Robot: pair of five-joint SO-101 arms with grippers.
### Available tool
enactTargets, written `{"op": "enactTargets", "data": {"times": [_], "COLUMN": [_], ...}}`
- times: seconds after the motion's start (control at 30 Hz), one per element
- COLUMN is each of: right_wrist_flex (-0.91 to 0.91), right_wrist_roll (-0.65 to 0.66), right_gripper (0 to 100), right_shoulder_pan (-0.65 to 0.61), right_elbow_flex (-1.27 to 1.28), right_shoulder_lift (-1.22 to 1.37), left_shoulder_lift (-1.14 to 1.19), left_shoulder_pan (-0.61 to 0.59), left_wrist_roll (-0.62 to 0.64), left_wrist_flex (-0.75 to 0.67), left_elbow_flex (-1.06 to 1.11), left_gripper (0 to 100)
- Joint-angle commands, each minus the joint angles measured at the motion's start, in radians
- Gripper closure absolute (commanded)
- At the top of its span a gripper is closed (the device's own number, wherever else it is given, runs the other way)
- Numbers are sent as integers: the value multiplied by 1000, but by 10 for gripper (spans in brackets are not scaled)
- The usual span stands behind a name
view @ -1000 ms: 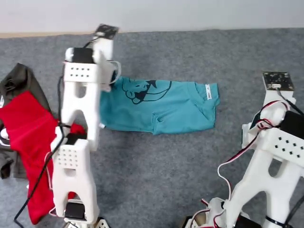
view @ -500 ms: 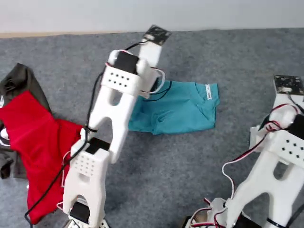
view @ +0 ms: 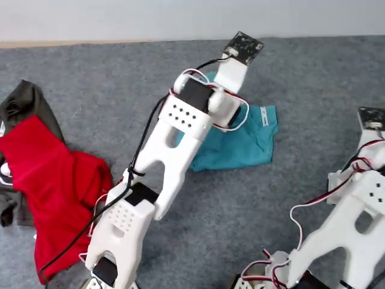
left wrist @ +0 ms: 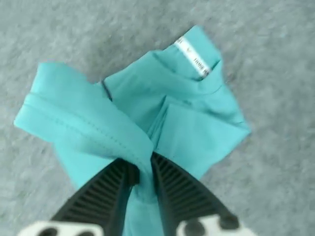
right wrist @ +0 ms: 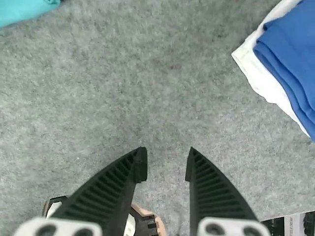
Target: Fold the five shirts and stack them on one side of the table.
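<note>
Step in hand: folding the teal shirt [view: 246, 144], which lies right of centre in the high view on the grey, felt-like table [view: 301, 78]. Left hand [left wrist: 143, 166] is clenched on a stitched hem; the cloth is thin and soft and drapes in a peak. Right hand [right wrist: 166, 157] is released, over bare table. Next move, probably: carry the hem across toward the collar and lay it flat. Red shirt [view: 54, 174] lies crumpled at the left edge.

We see a grey carpet-like table covering [view: 240, 198], a thin tan strip [view: 60, 43] along its far edge, and a pale wall [view: 180, 18] beyond.
</note>
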Motion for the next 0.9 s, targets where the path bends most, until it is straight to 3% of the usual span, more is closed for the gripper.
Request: {"op": "enactTargets", "data": {"times": [0.0,0.87], "right_wrist_flex": [18,42], "right_wrist_roll": [11,12], "right_gripper": [865,865], "right_shoulder_pan": [30,27], "right_elbow_flex": [-68,-68], "right_shoulder_lift": [-31,-30], "left_shoulder_lift": [-64,28], "left_shoulder_pan": [32,132], "left_wrist_roll": [12,66], "left_wrist_flex": [-38,-181], "left_elbow_flex": [-38,-39], "left_gripper": [998,998]}}
